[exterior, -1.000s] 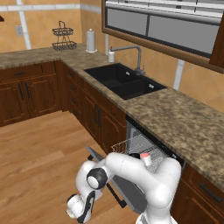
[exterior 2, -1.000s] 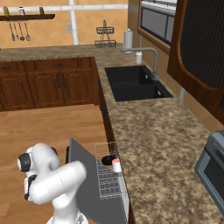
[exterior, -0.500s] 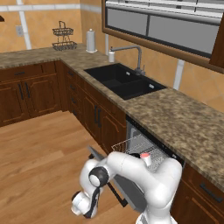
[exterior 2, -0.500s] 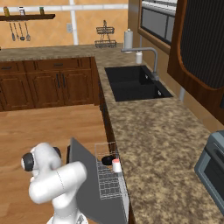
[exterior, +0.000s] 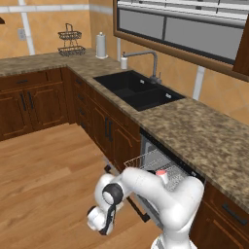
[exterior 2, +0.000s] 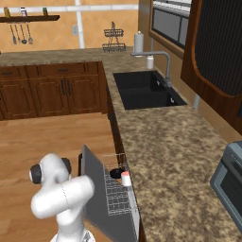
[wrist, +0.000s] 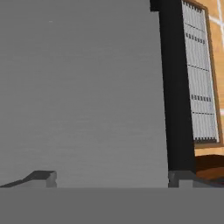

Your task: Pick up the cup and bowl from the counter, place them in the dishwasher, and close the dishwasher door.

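The dishwasher (exterior: 156, 164) stands open under the counter (exterior: 204, 131), its white wire rack (exterior 2: 117, 191) pulled out. In the rack sit the white cup (exterior 2: 125, 178) with a red inside and, beside it, the black bowl (exterior 2: 116, 174). The cup (exterior: 162, 176) also shows in the left base view. The grey dishwasher door (exterior 2: 96, 189) slopes up, partly raised. My arm bends low over the floor, and my gripper (exterior: 99, 221) hangs below the door's outer edge. In the hand view my gripper (wrist: 111, 178) is open, close against the grey door (wrist: 87, 87), the black bar handle (wrist: 175, 87) on the right.
A black sink (exterior: 138, 90) with a faucet (exterior: 146, 61) lies further along the counter. A paper-towel roll (exterior: 101, 45) and a wire basket (exterior: 70, 43) stand in the corner. A grey microwave (exterior 2: 229, 175) sits at the right. Wooden floor (exterior: 44, 170) spreads to the left.
My hand has shifted a little to the right and upward, closer to the door's edge. The cup and bowl have stayed in the rack.
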